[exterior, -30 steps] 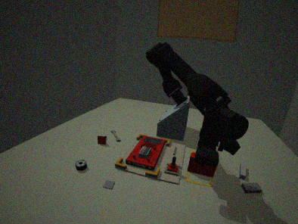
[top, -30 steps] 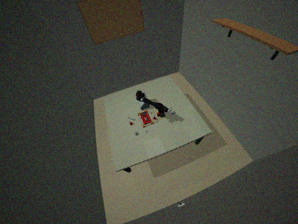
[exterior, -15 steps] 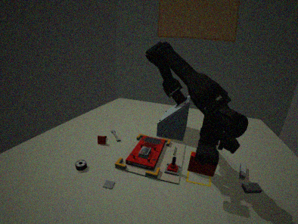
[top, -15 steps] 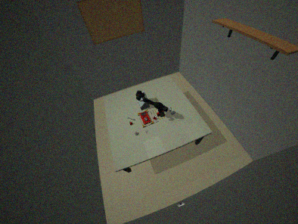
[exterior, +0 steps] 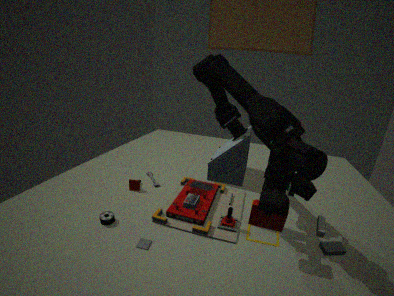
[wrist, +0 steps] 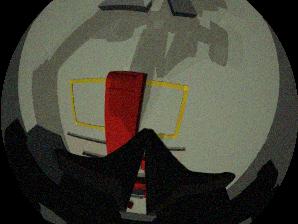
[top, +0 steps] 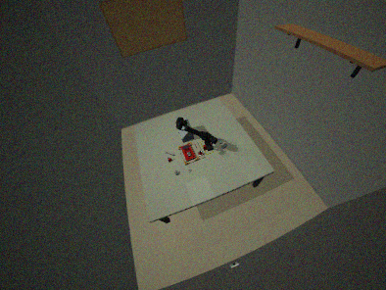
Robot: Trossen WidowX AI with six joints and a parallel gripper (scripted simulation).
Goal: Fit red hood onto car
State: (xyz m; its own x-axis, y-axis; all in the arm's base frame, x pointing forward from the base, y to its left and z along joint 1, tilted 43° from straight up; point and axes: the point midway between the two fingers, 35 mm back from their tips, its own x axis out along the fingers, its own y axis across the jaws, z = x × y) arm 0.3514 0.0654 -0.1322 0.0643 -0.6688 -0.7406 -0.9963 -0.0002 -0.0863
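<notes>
Hood: the red hood (top: 205, 147) (exterior: 266, 218) (wrist: 123, 110) is off the car, over by the yellow outline (exterior: 263, 244) (wrist: 183, 112) on the surface (top: 171, 196) (exterior: 60, 240) (wrist: 225, 100). It looks tipped up on its edge, not lying on its flat roof.
Which way it points: in the wrist view we see a narrow red strip, its long way running from top to bottom across the outline. In the exterior view its wide side faces us. We cannot tell which end is the front.
Gripper: the gripper (exterior: 275, 204) (wrist: 147, 132) has its fingers together, with nothing between them. It points down, close to the hood; we cannot tell if they touch.
Arm: the black arm (top: 198, 132) (exterior: 262, 112) goes up to a high bend, then slopes down to the hood.
Car: the red chassis (top: 188, 153) (exterior: 194, 201) sits in its jig (exterior: 201, 228), with the gray engine block (exterior: 191, 200) on top.
</notes>
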